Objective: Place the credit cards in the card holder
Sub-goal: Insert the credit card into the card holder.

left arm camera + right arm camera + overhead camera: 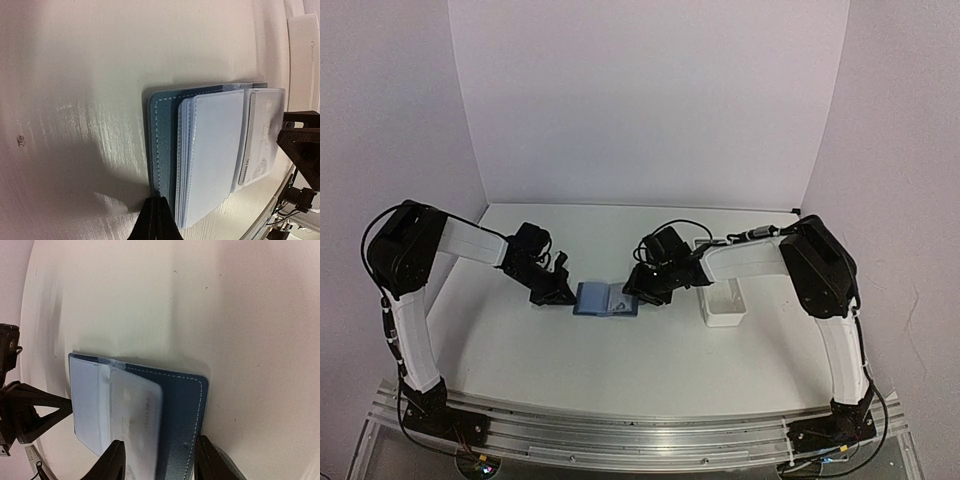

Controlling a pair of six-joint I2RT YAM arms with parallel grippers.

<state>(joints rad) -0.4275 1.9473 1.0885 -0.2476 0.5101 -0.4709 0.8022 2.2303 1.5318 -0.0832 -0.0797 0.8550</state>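
Observation:
The card holder (607, 300), a blue wallet, lies open on the table between both grippers. My left gripper (157, 212) is shut, its fingertips pinched on the near edge of the card holder's (162, 145) stitched blue cover, beside a stack of pale plastic sleeves (215, 150). One pale credit card (135, 415) with faint print rests on the other half of the card holder (182, 410); that credit card (261, 137) also shows in the left wrist view. My right gripper (160, 462) is open, one finger on either side of that half and the card.
A long white tray (723, 300) stands just right of the right gripper, and its corner (302, 50) shows in the left wrist view. White walls close off the back and both sides of the table (620, 360).

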